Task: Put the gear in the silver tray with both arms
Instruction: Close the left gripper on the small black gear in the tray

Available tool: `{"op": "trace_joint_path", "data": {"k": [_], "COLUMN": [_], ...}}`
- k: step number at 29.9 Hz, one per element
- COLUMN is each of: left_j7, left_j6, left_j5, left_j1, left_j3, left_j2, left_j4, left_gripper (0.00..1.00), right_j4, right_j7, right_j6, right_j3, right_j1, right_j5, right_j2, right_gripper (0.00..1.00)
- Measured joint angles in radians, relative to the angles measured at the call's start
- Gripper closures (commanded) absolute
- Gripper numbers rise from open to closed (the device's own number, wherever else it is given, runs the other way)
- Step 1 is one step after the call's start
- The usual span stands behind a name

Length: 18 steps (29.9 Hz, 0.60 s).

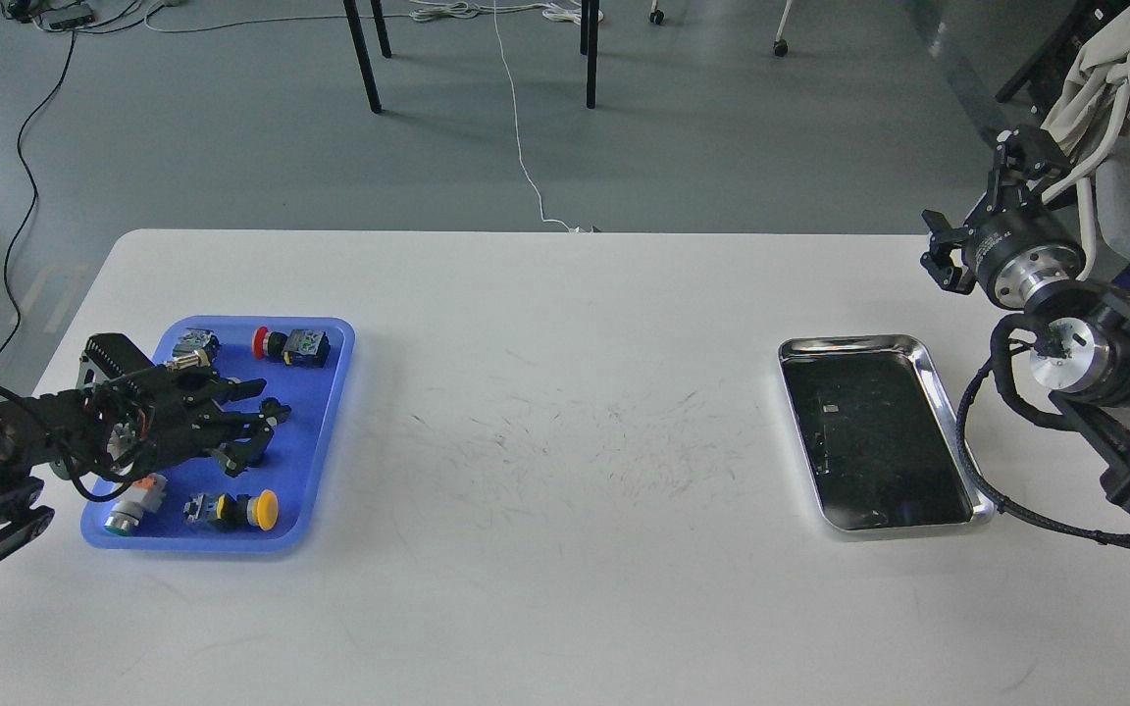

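The silver tray (928, 365) lies at the table's right side, its dark bottom bare. My left gripper (269, 402) reaches over the blue tray (328, 422) at the left. Its two fingers are about half open around a small black part, seemingly the gear (277, 408), at their tips. I cannot tell whether they grip it. My right gripper (977, 211) hangs past the table's far right corner, behind the silver tray, turned away and dark. Its fingers are spread wide open.
The blue tray also holds a red-capped button (264, 342), a black switch block (308, 347), a yellow-capped button (256, 509), an orange-and-grey switch (133, 495) and a metal part (194, 343). Chair legs and cables lie on the floor beyond the table.
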Motion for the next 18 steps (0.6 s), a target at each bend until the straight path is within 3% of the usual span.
{"op": "trace_joint_path", "data": {"k": [3,12,18], "left_j7": [0.000,0.000,0.000], "left_j6": [0.000,-0.001,-0.002], "left_j5": [0.000,-0.001,-0.001], "left_j1": [0.001,0.001,0.002], "left_j3": [0.001,0.002,0.002], "left_j2": [0.000,-0.020,-0.023], "left_j4": [0.000,0.032,0.036], "left_gripper": [0.70,0.71,0.83], "right_j4": [0.000,0.000,0.000], "right_j7": [0.000,0.000,0.000], "right_j6": [0.000,0.000,0.000], "right_j3": [-0.001,-0.005,-0.006], "right_j1": [0.001,0.002,0.002], "right_j5": [0.000,0.000,0.000], "right_j2": [0.000,0.000,0.000], "right_gripper": [0.01,0.01,0.01]}}
